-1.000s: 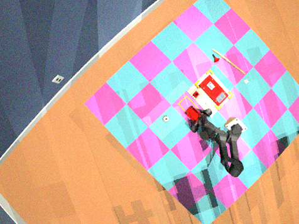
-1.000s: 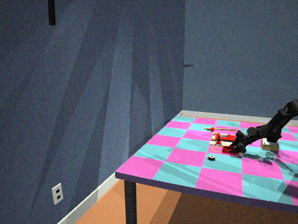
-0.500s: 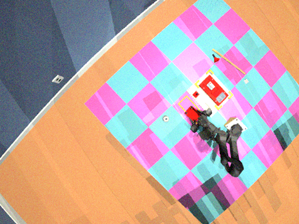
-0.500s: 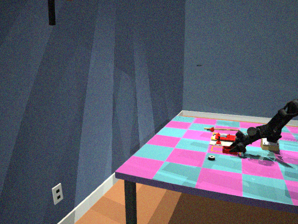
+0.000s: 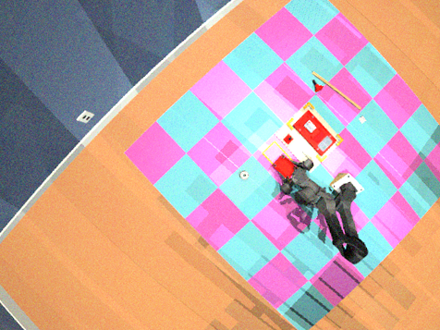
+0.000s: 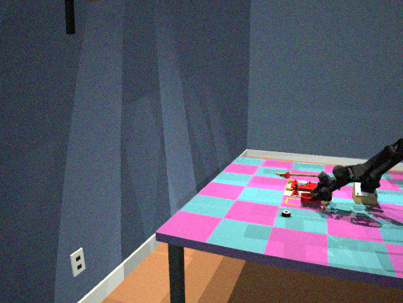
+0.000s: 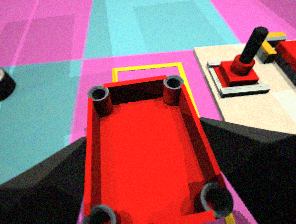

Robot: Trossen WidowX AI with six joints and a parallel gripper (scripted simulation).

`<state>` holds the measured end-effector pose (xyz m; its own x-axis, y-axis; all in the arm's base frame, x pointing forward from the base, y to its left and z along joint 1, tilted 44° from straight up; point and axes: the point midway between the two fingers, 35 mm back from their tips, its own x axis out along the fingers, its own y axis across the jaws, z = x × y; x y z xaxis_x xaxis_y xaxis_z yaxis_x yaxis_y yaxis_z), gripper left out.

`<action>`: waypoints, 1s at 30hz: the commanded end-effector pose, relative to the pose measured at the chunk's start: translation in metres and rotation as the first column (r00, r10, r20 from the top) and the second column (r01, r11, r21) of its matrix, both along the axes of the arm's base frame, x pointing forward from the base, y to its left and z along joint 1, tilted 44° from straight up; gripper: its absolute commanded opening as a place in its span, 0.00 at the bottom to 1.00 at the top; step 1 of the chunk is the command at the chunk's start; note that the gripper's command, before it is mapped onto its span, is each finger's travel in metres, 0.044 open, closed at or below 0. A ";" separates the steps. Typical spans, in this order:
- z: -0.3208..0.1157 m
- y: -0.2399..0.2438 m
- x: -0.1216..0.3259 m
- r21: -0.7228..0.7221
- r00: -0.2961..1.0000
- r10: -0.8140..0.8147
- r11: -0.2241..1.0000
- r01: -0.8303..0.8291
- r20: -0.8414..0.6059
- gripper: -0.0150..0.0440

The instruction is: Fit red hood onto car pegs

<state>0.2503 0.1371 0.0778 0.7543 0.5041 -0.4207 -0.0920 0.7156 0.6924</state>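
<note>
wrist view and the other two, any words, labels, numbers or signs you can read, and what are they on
None can be read in any view.
Car: two pale patches on its red top in the top view, too small and blurred to tell whether they hold text.
Hood: plain red, no marking; the gripper is shut on its sides.
Wall outlet: only slots, no lettering.

No text, number or brand can be read in any view. The grey plate on the red car chassis (image 5: 315,131) in the top view may carry marks, but they are too blurred to tell.
</note>
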 end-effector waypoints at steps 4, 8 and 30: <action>0.018 -0.014 0.003 0.000 1.000 0.000 1.000 0.000 0.015 0.25; 0.026 -0.022 0.003 0.000 1.000 0.000 1.000 0.000 0.016 0.25; 0.034 -0.032 -0.001 -0.149 0.990 0.087 0.986 -0.070 0.110 0.25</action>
